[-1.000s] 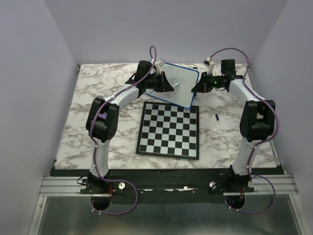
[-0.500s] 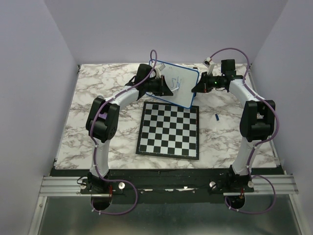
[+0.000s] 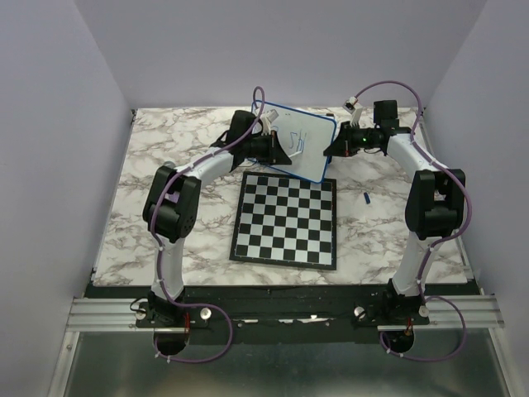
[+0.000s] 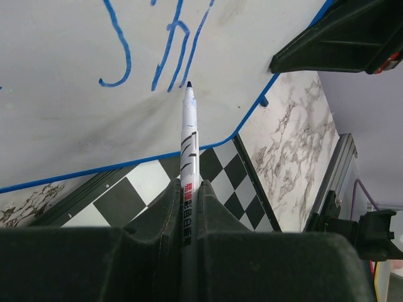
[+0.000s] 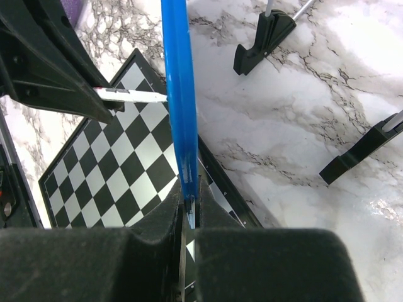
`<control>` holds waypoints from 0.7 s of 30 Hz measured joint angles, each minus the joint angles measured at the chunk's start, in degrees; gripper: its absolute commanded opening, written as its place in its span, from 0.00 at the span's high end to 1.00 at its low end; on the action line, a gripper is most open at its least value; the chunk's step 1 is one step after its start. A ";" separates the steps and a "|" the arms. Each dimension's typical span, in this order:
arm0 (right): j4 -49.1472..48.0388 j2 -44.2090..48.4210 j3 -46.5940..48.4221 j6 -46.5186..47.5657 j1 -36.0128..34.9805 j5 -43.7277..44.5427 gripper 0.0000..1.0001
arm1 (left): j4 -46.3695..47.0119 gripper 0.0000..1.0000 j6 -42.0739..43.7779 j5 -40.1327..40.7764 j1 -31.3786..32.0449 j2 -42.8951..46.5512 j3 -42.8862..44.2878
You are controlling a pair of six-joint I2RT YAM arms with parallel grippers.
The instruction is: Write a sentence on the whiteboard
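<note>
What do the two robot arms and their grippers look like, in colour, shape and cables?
The left arm and right arm both have white tube-shaped links and bulky black joints. A thin purple cable loops along each. The left gripper and right gripper have matte black, wedge-shaped fingers.

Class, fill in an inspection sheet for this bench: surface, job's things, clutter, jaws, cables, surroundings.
Surface: marbled table, a chessboard lying flat on it.
Job's things: whiteboard held tilted, blue writing begun; marker.
Clutter: small blue item right of the chessboard, too small to name.
Jaws: left jaws shut on the marker, tip at the board; right jaws shut on the whiteboard's rim.
Cables: purple cables loop along both arms.
Surroundings: plain walls on three sides.
</note>
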State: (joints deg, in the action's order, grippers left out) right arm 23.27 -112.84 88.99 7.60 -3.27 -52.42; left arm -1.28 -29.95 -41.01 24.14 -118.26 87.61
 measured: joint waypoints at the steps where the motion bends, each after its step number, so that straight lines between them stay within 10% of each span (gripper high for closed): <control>1: 0.02 0.00 0.00 0.00 0.00 0.00 1.00 | 0.20 1.00 -0.13 0.00 0.00 0.28 0.00; 21: 0.02 0.00 0.00 0.00 -0.02 -0.02 1.00 | 3.02 1.00 -2.91 -0.02 0.00 1.51 4.20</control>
State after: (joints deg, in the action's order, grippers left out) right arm 23.29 -112.84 88.99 7.60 -3.29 -52.45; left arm 1.74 -32.86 -41.04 24.14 -116.75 91.81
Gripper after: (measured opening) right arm 0.107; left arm 0.152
